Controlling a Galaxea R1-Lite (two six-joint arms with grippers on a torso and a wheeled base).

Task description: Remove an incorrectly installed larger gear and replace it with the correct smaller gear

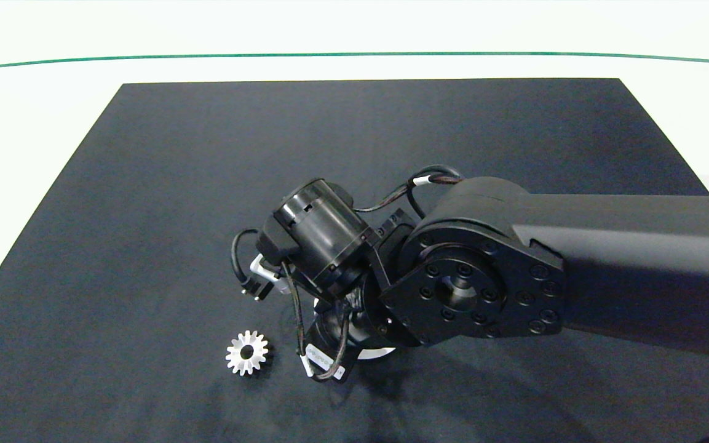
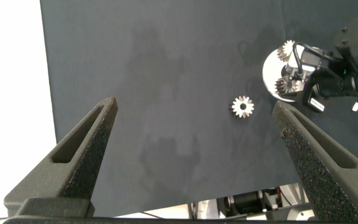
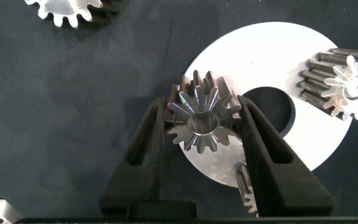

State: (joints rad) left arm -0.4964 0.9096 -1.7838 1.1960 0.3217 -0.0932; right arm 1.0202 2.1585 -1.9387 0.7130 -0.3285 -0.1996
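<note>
From overhead the right arm (image 1: 514, 271) hid its gripper and most of the white disc (image 1: 374, 352) beneath

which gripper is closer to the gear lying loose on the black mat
Right. The right gripper works at the round silver plate just beside the loose gear, its fingers closed around another gear. The left gripper hangs open well back from it, outside the head view.
</note>
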